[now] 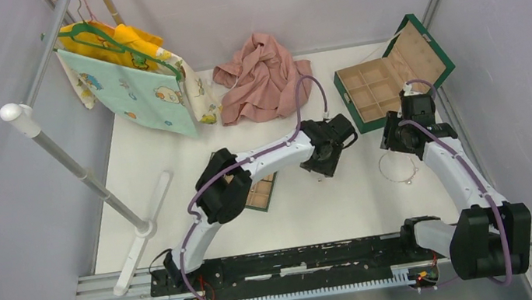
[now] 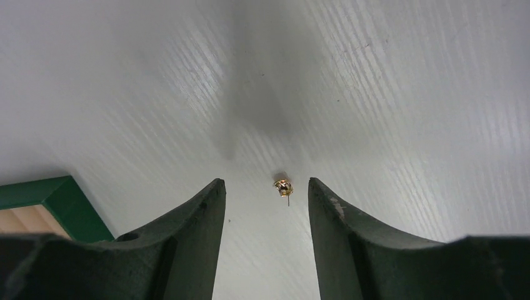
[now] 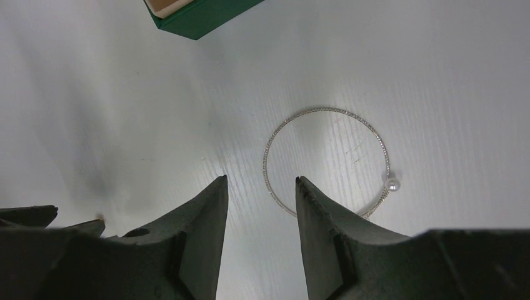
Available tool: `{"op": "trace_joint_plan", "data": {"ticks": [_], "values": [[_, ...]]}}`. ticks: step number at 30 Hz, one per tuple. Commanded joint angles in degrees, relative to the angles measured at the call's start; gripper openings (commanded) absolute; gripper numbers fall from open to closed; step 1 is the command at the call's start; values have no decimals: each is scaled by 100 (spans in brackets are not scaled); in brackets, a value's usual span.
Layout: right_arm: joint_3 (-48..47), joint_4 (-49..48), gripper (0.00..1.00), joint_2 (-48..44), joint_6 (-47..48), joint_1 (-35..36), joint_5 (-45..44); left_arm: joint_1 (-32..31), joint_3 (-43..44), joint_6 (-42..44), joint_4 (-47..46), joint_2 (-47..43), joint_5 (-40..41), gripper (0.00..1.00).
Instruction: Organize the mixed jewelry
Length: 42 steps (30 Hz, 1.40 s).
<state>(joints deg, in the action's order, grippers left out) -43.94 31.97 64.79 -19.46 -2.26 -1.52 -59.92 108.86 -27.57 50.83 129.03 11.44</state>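
My left gripper stands open, holding nothing; 1 gold stud earring lies on the white table between its tips, nearer the right one. It looks featherlight, hard and slippery, so I would pinch the round head, not the thin post. My right gripper gapes empty above the silvery bangle, thin springy wire best taken across its rim, away from the pearl.
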Motion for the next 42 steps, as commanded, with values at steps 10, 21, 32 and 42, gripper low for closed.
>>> {"op": "trace_joint_plan", "data": {"ticks": [10, 21, 32, 42], "values": [[-224, 70, 50, 25, 205, -11, -41, -151, -50, -1077, 118, 80, 64, 48], [-150, -50, 50, 38, 176, -11, 69, -180, -141, -1151, 250, 148, 214, 43], [-44, -62, 50, -55, 161, -11, 77, -164, -217, -1110, 194, 209, 285, 41], [-106, -57, 49, -24, 180, -11, 109, -76, -700, -1155, -107, -19, 275, 36]]}}
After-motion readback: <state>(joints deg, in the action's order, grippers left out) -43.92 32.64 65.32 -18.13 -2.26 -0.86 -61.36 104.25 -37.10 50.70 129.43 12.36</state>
